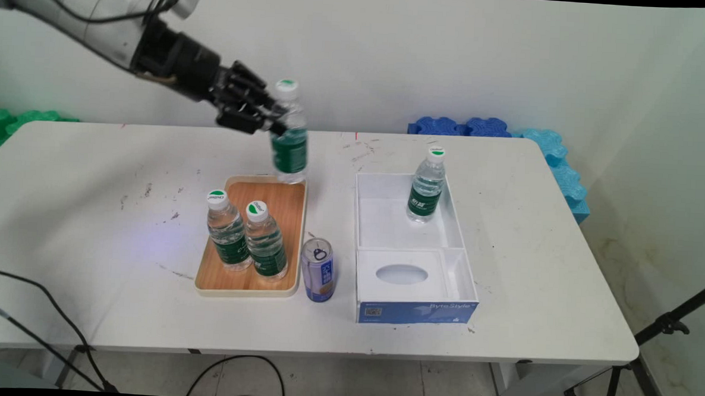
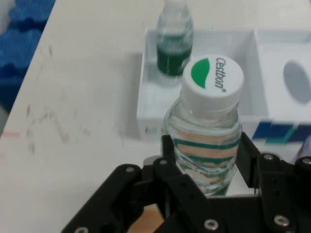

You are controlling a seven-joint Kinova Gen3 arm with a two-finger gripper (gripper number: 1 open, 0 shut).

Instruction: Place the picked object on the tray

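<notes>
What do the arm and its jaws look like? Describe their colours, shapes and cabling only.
The arm is a glossy white, rounded tubular link with thin black cables running loosely along it. It ends in a black cylindrical wrist section. The black two-finger gripper is a matte black metal linkage of angular bars joined by small silver screws and pins, seen in the hand view. No lettering shows on the arm.

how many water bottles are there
4: one bottle held in the gripper above the tray, two standing on it, one in the white box.
</notes>
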